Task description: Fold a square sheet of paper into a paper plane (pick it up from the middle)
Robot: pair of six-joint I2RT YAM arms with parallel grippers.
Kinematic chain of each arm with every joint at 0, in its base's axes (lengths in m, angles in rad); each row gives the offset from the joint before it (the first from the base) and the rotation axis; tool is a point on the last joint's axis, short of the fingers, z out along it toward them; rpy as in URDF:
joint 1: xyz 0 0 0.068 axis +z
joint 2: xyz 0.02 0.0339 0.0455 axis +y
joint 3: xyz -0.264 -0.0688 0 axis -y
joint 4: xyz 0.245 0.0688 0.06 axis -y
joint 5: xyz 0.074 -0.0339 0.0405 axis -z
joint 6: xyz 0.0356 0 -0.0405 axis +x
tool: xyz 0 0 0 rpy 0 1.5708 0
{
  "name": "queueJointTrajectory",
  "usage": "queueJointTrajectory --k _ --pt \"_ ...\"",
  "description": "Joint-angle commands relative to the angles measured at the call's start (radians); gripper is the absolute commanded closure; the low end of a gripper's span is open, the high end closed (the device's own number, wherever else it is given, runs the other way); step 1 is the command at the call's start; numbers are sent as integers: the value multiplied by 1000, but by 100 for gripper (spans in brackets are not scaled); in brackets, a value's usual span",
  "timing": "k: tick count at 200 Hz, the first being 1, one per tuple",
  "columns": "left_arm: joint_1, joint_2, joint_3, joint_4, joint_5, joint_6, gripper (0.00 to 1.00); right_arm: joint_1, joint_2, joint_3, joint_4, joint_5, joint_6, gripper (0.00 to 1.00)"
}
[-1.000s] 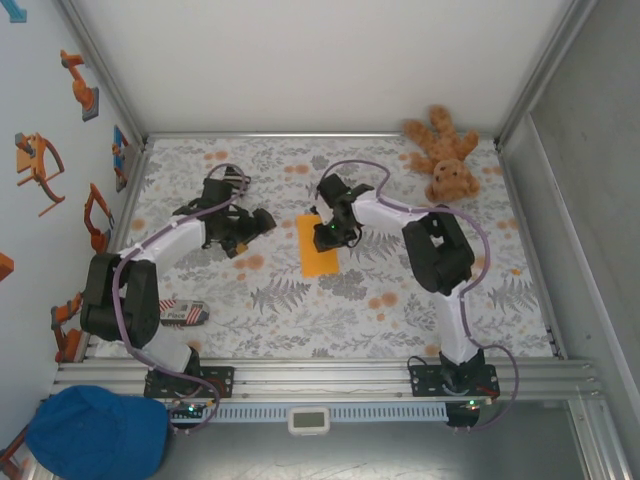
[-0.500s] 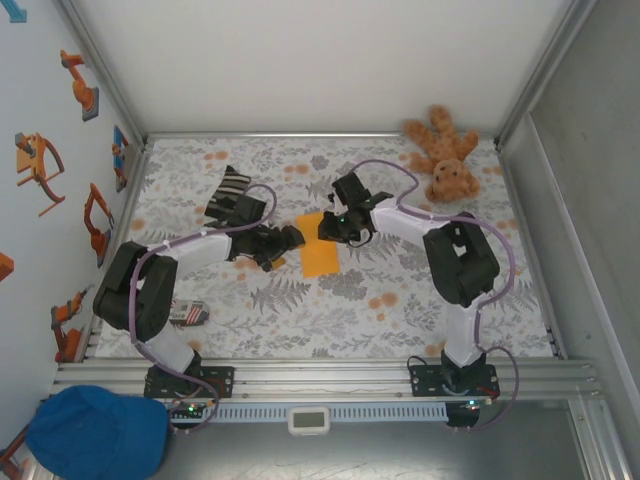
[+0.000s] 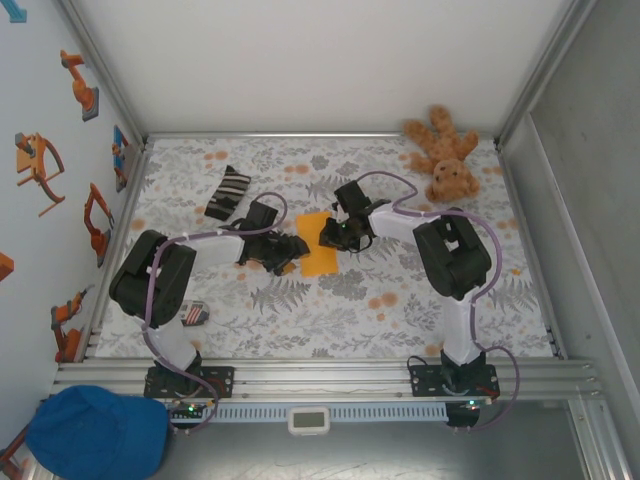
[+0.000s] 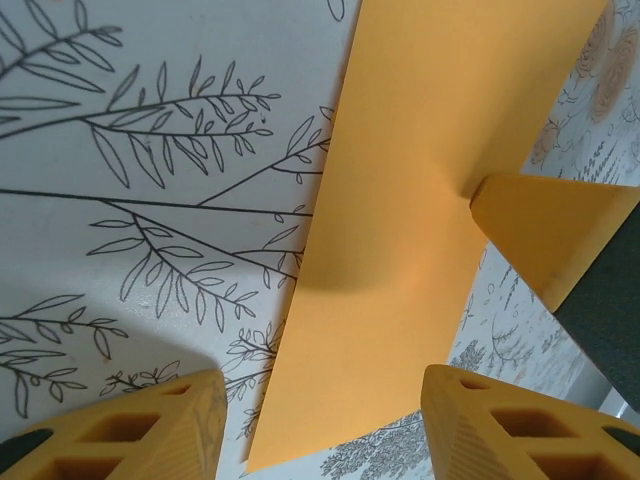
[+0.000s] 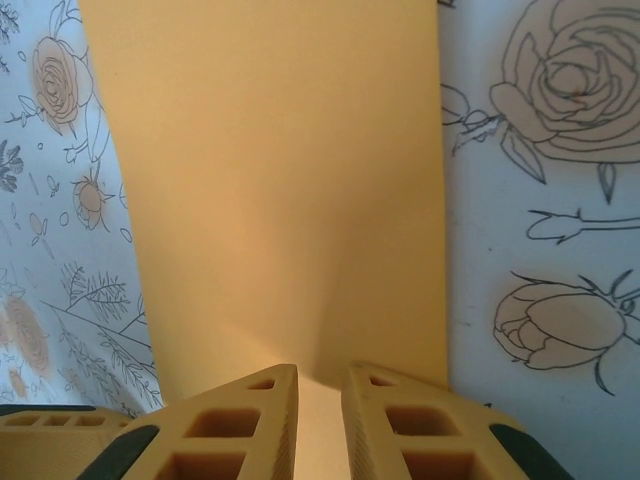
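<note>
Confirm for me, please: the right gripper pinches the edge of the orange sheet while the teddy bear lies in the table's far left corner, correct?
Not quite: the top external view shows the teddy bear in the far right corner. The right gripper does pinch the edge of the orange sheet.

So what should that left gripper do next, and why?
Probably close the left gripper on the sheet of paper: its edge lies between the open fingers, while the right gripper pinches the other side, so both could then lift it.
</note>
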State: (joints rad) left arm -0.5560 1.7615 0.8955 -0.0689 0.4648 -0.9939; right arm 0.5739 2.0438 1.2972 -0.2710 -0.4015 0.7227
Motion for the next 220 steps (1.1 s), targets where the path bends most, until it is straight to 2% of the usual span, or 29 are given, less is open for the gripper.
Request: queueJointTrajectory --k 1,50,131,194,220 --pt "-6 11 9 0 -23 15 48 -9 26 -46 -34 31 15 80" --pt "4 83 79 20 48 112 53 -12 33 -52 -35 26 11 80" --pt "48 65 59 215 194 111 54 -15 35 -54 -34 29 7 80" --pt "61 114 103 103 149 102 69 -16 23 -58 -28 26 6 80" --pt "61 119 102 90 137 92 76 -16 -9 -72 19 21 12 76"
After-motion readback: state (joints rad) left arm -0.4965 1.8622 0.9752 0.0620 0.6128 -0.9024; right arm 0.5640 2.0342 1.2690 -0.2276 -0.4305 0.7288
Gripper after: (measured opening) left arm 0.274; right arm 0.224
